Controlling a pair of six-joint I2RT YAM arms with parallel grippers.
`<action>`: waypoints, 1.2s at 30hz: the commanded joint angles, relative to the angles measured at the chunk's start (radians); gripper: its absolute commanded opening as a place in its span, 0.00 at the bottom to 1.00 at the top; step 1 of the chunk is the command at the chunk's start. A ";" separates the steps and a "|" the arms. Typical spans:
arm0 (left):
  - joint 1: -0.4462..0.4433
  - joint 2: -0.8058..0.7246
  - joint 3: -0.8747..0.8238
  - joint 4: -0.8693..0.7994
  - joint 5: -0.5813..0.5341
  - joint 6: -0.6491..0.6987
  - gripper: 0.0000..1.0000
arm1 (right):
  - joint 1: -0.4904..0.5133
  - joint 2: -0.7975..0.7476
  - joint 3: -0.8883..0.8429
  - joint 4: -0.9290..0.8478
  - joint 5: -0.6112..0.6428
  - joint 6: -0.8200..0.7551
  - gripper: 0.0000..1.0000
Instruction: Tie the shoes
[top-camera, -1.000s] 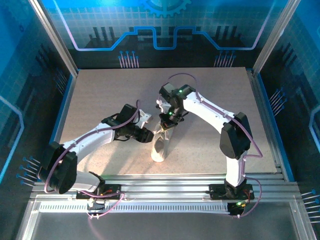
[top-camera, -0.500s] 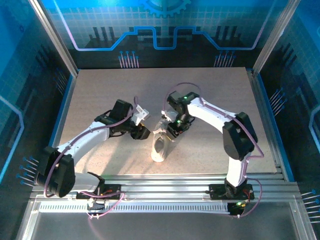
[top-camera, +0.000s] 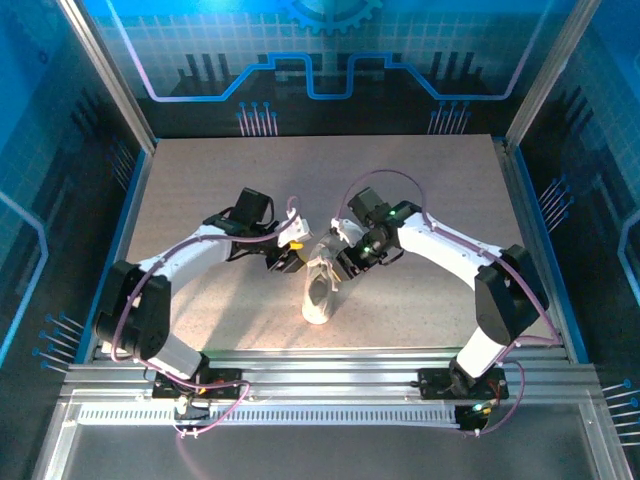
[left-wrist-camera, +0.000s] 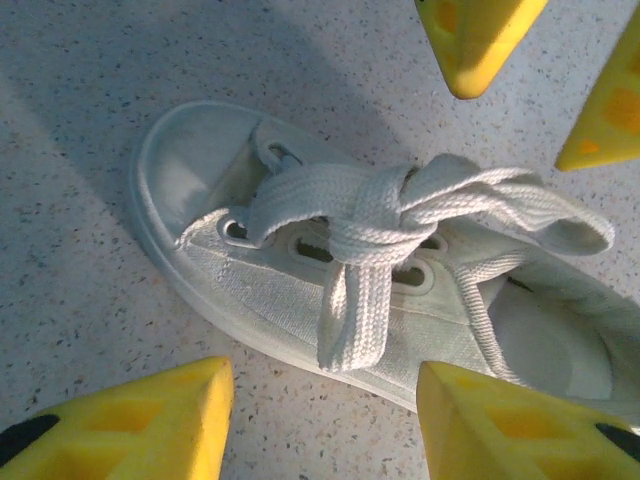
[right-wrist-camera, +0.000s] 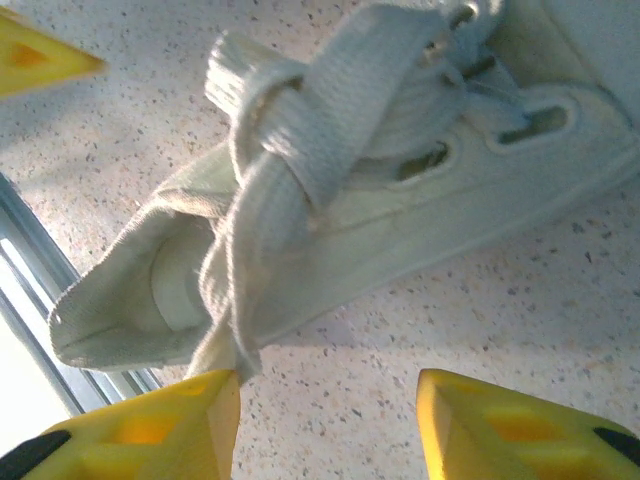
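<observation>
Robot lab: alu frame (top-camera: 330, 385), blue panels (top-camera: 330, 60)

top camera looks down; both wrist cameras (close) share the sneaker (left-wrist-camera: 270, 290) (right-wrist-camera: 400, 230).

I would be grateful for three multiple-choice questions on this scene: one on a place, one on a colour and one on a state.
1. Where does the sneaker lie?
A. between the left gripper and the right gripper
B. on the metal rail
C. in the far left corner

2. What colour are the fingertips?
A. red
B. yellow
C. green

3. How are the laces?
A. pulled out of the shoe
B. tucked under the sole
C. knotted over the eyelets

Answers:
1 A, the top view shows it on the table with a gripper at each side.
2 B, both wrist views show yellow tips.
3 C, the left wrist view shows the knot lying across the eyelets.
</observation>
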 joint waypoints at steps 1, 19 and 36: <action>0.007 0.036 0.030 0.029 0.074 0.085 0.52 | 0.010 -0.050 -0.022 0.047 0.009 0.034 0.50; -0.015 0.165 0.093 -0.031 0.081 0.182 0.52 | 0.053 0.029 -0.027 0.090 -0.049 0.114 0.55; -0.081 0.165 0.090 -0.070 0.011 0.192 0.51 | 0.042 0.010 -0.039 0.012 0.028 0.072 0.22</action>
